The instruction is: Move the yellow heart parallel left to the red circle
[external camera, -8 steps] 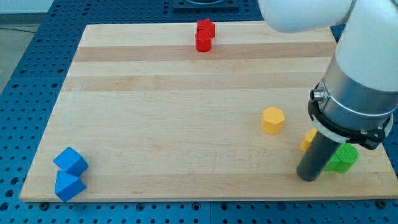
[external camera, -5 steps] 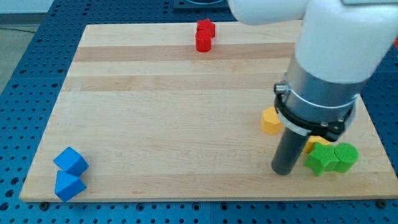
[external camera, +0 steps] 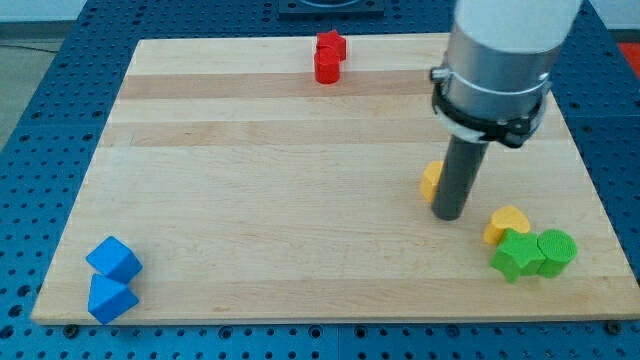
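Observation:
The yellow heart (external camera: 506,224) lies at the board's lower right, touching the green blocks below it. The red circle (external camera: 326,67) sits at the top centre, right below a second red block (external camera: 331,45). My tip (external camera: 448,214) rests on the board left of the yellow heart, with a small gap between them. The rod covers most of a yellow hexagon (external camera: 431,181), of which only the left edge shows.
A green star-like block (external camera: 517,255) and a green round block (external camera: 556,249) sit together at the lower right, near the board's edge. Two blue blocks (external camera: 113,259) (external camera: 110,298) lie at the lower left corner. The arm's white and grey body (external camera: 497,60) hangs over the upper right.
My tip has moved left and then up the view, from beside the green blocks to in front of the yellow hexagon. The yellow heart and green blocks are now uncovered.

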`<control>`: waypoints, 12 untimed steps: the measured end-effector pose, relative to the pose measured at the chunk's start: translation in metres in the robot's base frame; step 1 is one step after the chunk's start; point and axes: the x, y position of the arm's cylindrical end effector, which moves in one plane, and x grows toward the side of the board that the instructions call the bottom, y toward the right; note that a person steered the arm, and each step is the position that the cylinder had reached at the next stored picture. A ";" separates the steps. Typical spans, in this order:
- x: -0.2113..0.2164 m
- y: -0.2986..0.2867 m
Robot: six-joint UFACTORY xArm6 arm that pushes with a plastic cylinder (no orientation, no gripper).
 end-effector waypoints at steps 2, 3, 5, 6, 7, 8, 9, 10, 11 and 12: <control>-0.010 0.056; -0.004 0.076; 0.016 0.100; 0.019 0.101; 0.026 0.101; 0.033 0.100; 0.033 0.079; 0.032 0.049; 0.021 0.002; 0.014 -0.034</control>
